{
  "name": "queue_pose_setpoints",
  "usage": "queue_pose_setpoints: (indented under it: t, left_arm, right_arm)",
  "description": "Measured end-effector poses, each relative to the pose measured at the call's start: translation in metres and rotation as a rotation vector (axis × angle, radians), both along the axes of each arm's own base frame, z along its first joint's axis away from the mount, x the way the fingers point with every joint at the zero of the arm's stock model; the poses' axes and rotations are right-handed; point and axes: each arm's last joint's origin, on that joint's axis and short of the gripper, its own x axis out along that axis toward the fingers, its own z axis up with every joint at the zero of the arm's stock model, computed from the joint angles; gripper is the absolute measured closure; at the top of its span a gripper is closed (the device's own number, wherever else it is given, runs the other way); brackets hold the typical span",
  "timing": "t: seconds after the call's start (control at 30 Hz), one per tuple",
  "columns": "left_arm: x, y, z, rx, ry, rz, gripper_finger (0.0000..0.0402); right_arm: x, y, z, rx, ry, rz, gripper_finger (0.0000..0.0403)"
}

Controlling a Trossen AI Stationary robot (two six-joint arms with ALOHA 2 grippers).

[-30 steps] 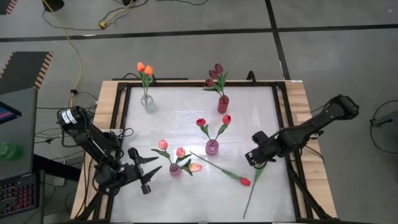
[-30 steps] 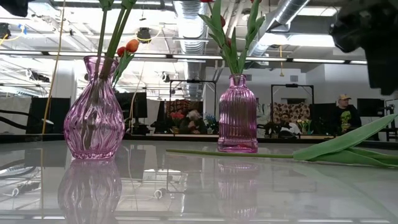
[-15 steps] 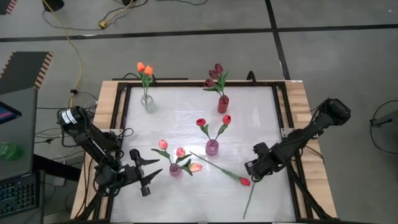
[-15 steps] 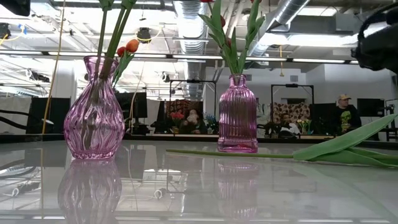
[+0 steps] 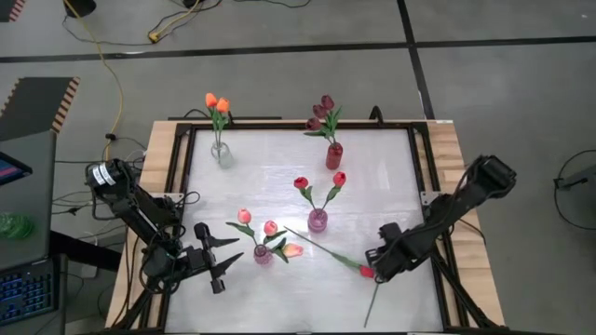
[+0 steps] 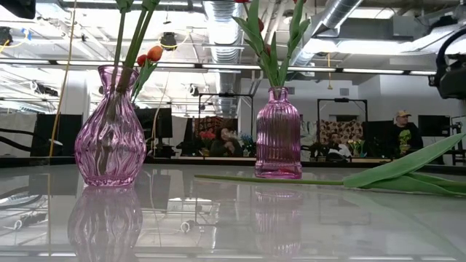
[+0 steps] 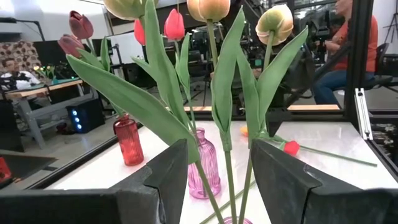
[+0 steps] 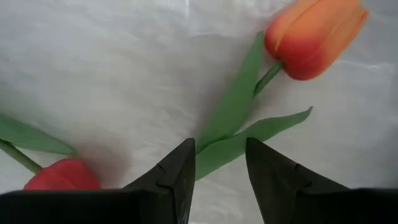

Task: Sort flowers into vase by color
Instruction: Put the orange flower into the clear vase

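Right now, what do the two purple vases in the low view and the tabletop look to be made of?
Both look like tinted glass: the bulbous vase and ribbed vase are see-through, stems showing inside the bulbous one. The tabletop looks like a glossy white hard sheet, mirroring the vases.

You see a glossy, mirror-like white tabletop (image 6: pixel 218 218), ribbed pink glass vases (image 6: pixel 277 135), and matt fabric-like tulip leaves (image 7: pixel 227 87).

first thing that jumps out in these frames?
The right tool, open, low over the table's near right part, above two loose tulips: a red tulip and an orange tulip lying flat by its fingers. Next, four vases already hold flowers: orange far left, maroon far centre, red mid-table, pink near left. The left tool waits, open, beside the pink bunch.
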Motion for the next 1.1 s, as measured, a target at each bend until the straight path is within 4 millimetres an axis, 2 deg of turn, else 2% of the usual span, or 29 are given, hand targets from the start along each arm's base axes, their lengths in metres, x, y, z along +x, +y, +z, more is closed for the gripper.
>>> queue_pose_setpoints:
  t: [0.37, 0.6, 1.1]
  left_arm:
    - [0.000, 0.000, 0.000, 0.002, -0.003, -0.015, 0.0236]
    - [0.000, -0.001, 0.000, 0.008, 0.000, -0.016, 0.0236]
    - [0.000, -0.001, -0.002, 0.023, 0.009, -0.016, 0.0236]
  right_arm:
    - [0.006, 0.005, -0.017, -0.019, 0.039, -0.004, 0.0235]
    - [0.008, 0.005, -0.020, -0.022, 0.043, -0.010, 0.0242]
    - [0.009, 0.005, -0.020, -0.034, 0.020, -0.001, 0.0349]
